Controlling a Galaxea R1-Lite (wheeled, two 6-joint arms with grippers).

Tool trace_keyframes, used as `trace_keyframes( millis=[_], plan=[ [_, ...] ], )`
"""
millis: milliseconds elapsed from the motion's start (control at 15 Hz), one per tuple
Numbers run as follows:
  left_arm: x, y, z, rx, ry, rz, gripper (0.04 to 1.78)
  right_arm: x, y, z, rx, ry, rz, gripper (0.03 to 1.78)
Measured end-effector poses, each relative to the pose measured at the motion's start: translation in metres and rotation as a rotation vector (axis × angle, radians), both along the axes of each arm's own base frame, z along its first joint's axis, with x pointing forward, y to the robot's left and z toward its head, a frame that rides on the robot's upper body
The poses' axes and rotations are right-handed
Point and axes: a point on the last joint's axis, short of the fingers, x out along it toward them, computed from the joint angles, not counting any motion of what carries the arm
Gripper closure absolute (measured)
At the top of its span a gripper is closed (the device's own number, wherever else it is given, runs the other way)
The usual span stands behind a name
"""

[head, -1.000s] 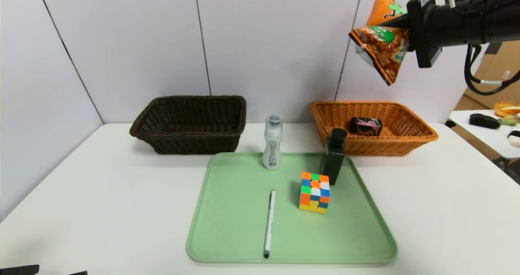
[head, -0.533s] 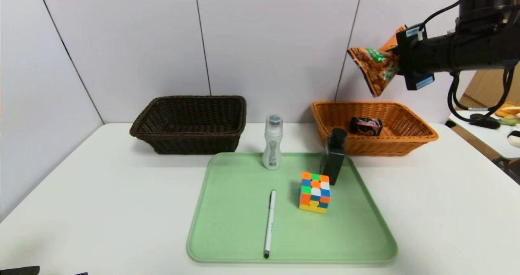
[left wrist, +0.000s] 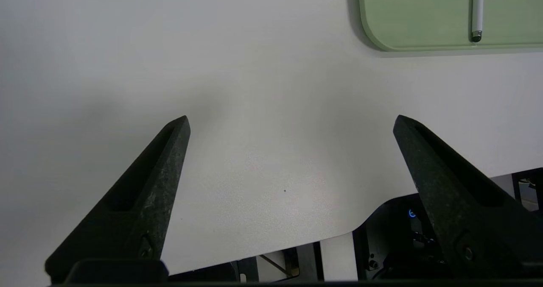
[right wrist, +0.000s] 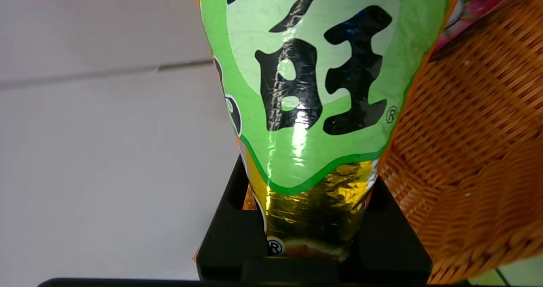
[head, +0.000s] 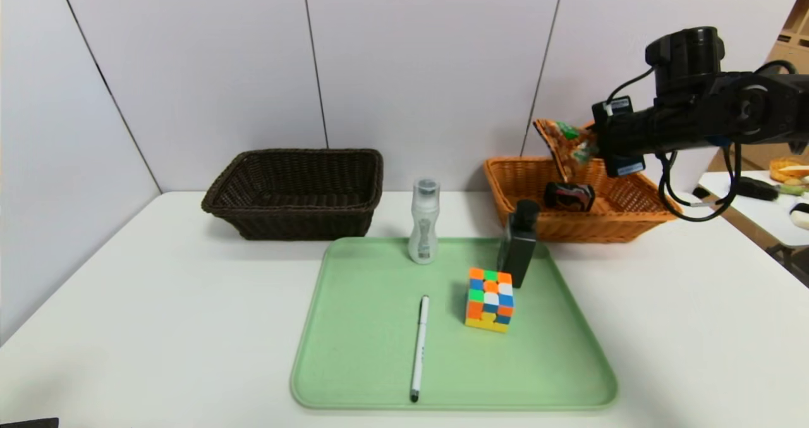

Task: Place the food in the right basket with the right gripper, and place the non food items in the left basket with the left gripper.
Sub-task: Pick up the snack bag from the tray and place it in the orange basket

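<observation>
My right gripper is shut on an orange and green snack bag and holds it just above the orange basket at the back right; the bag fills the right wrist view. A dark snack packet lies in that basket. On the green tray are a white pen, a colour cube, a black bottle and a clear bottle. The dark brown basket stands at the back left. My left gripper is open above the bare table near its front edge.
The white table ends at a wall behind the baskets. A side table with other items stands at the far right. The tray's corner and the pen tip show in the left wrist view.
My right gripper has carried the snack bag down and toward the back, from high above the table to just over the orange basket. The left arm has not moved.
</observation>
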Motion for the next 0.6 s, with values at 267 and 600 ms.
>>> trace_keyframes(
  millis=[267,600],
  plan=[
    [0.000,0.000,-0.003,0.002,0.008,0.000,0.13,0.017,-0.010,-0.025,0.022,0.062,-0.029,1.38],
    [-0.001,0.000,-0.003,0.003,0.012,0.001,0.13,0.025,-0.011,-0.035,0.020,0.080,-0.029,0.99]
  ],
)
